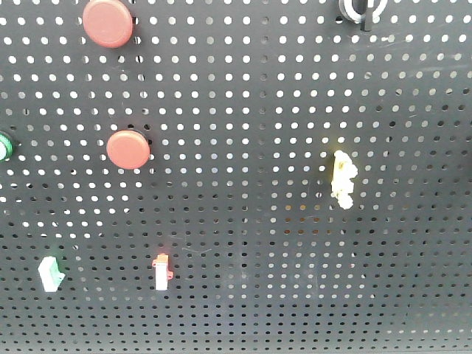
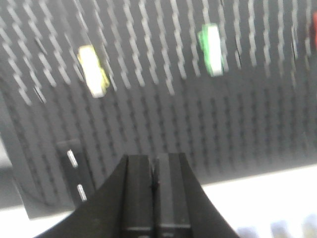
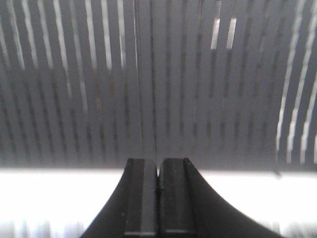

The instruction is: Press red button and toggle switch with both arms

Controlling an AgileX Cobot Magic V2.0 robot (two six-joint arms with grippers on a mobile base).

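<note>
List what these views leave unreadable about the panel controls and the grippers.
Front view: top edge clips toggle switch and red button; left edge clips green button.
Left wrist view: motion blur smears the yellow part and green part beyond recognition.
Right wrist view: streaked blur hides every control.
Missing from front view: left gripper and right gripper, so their position against the panel is unknown.

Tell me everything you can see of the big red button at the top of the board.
The red button sits at the top left of the front view, its upper edge cut off by the frame. It is a wide, round, flat-faced cap, matte red, plastic by the look, mounted on the black perforated panel and facing the camera. A smaller red button lies below it, apart. Nothing touches it; no claw shows there. Whether it is pressed in cannot be told.
</note>
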